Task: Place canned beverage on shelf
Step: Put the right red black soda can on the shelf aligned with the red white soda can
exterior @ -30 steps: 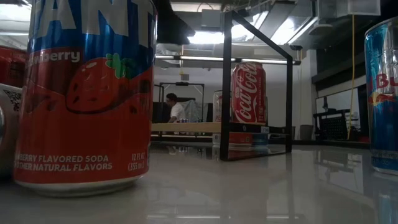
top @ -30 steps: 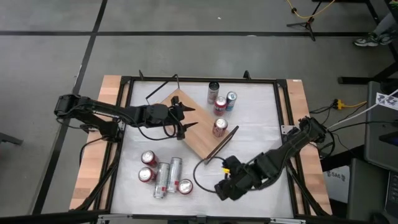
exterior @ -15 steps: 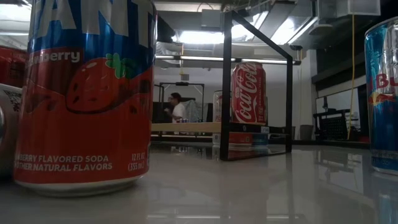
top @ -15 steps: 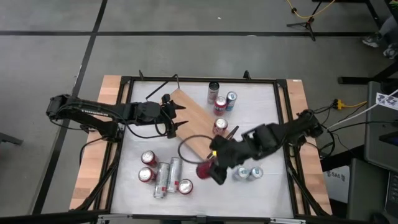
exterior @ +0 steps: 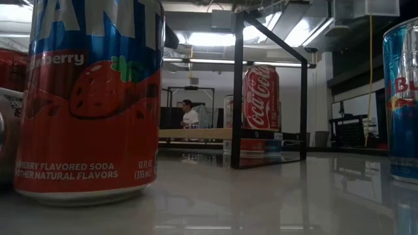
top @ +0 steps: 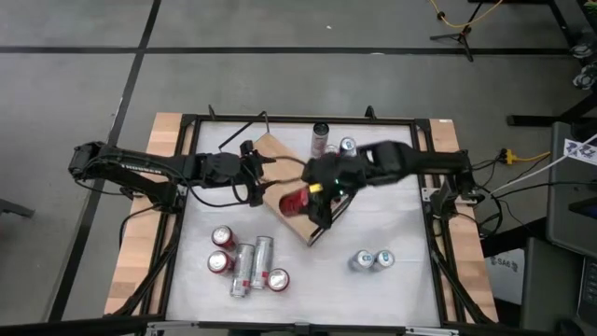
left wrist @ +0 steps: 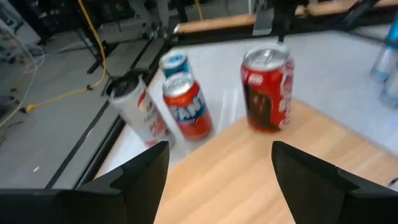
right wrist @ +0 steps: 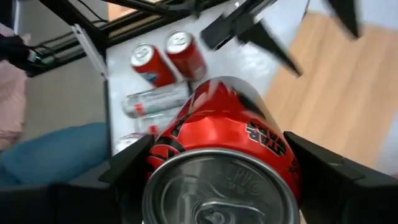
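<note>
- Two arms are meeting over the shelf (top: 284, 191) in the high view; the right gripper (top: 308, 198) is carrying a red can (top: 296, 200) above it.
- Low view: one Coca-Cola can (exterior: 260, 98) is standing on the board.
- Left wrist view: the left gripper (left wrist: 217, 180) is hanging half-open, empty.
- Right wrist view: fingers (right wrist: 134, 163) are clamping the can; I'd lower it upright, clear of the standing can.

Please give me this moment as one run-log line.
right claw: shut on red can, over shelf | left claw: open, empty, at shelf's edge | Coca-Cola can: upright on shelf
</note>
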You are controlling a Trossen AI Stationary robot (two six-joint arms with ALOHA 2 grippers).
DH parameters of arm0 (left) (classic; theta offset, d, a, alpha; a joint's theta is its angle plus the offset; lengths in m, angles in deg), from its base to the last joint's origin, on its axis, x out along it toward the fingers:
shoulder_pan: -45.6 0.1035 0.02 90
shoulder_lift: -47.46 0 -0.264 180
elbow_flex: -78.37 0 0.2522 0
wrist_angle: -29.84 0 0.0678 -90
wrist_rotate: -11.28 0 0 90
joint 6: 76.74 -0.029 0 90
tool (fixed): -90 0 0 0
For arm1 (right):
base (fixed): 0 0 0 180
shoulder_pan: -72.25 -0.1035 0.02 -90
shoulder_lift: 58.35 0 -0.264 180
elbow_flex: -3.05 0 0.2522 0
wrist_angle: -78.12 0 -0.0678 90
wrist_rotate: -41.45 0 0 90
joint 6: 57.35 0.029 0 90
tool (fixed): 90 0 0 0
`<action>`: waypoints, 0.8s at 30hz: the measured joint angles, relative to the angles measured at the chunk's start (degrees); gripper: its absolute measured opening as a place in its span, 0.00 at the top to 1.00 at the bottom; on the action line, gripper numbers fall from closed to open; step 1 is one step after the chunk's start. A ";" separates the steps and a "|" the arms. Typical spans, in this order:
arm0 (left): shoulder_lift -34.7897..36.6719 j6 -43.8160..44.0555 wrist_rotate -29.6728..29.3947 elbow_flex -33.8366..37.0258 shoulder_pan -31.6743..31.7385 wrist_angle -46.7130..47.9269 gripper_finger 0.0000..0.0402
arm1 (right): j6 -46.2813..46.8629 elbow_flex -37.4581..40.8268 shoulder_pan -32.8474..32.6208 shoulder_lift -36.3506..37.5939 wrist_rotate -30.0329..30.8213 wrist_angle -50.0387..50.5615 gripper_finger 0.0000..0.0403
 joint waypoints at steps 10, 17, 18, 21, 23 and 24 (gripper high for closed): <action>-0.20 4.68 -0.93 0.00 0.00 6.87 0.31 | -12.76 0.02 7.13 -2.24 -0.48 1.21 0.26; -0.24 8.90 -0.86 1.25 -0.01 6.92 0.31 | -19.00 0.02 10.50 -5.33 -0.50 2.90 0.25; -0.23 9.46 -0.87 1.58 -0.02 6.81 0.31 | -19.91 0.02 10.93 -5.86 -0.50 3.14 0.25; -0.24 10.98 -0.88 2.95 0.00 6.80 0.31 | -22.63 0.02 11.99 -7.73 -0.48 3.89 0.25; -0.24 12.02 -0.86 3.80 -0.02 6.95 0.31 | -24.36 0.02 12.51 -9.01 -0.48 4.57 0.24; -0.24 12.49 -0.86 4.11 -0.02 6.72 0.31 | -24.96 0.02 12.86 -9.62 -0.46 4.56 0.24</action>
